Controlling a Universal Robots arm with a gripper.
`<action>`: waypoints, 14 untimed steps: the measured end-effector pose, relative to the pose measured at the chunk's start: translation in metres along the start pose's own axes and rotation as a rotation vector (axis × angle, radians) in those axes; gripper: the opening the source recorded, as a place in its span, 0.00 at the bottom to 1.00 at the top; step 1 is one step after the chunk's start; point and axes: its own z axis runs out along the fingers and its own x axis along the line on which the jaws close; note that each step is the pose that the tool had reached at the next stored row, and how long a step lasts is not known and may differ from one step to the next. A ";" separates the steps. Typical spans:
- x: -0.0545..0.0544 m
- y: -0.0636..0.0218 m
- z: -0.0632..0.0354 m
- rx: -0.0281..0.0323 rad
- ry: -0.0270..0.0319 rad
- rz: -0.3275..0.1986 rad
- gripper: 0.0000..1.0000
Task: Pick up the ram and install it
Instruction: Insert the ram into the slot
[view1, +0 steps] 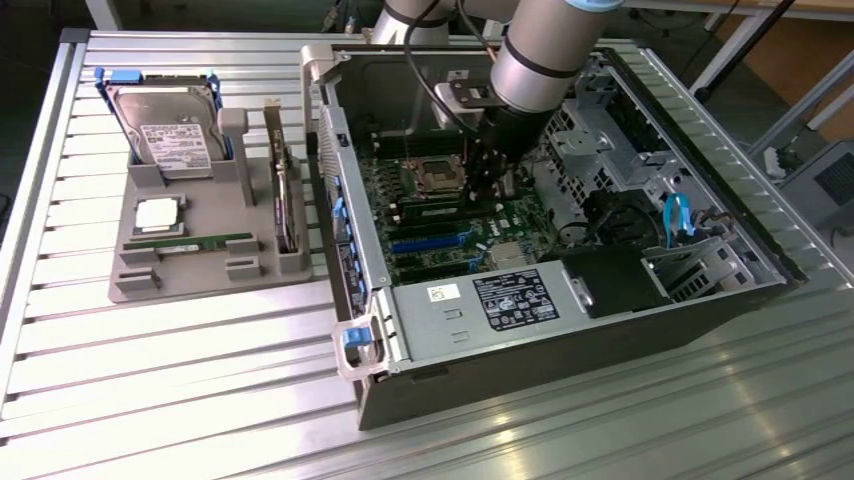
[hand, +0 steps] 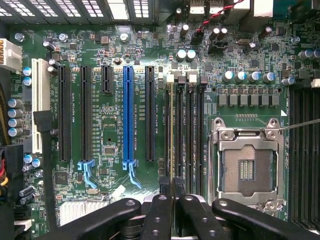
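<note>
- The gripper (hand: 171, 186) has its fingers pressed nearly together, pinching the ram (hand: 171, 130).
- The ram stands edge-on among the memory slots (hand: 190, 130), beside the CPU socket (hand: 248, 167), inside the case (view1: 747, 290).

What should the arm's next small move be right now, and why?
Probably a short, gentle push straight down. The gripper is shut on the ram, which stands edge-on, lined up along the one of the memory slots farthest from the empty processor socket. I cannot tell whether it is fully seated, so a light press seems the safest step.
</note>
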 end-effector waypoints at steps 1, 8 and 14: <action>0.000 0.0000 0.0005 0.0000 0.0001 0.000 0.11; 0.000 0.0000 0.0007 0.0000 0.0000 0.000 0.24; -0.001 0.0022 -0.0401 0.0000 0.0001 0.000 0.24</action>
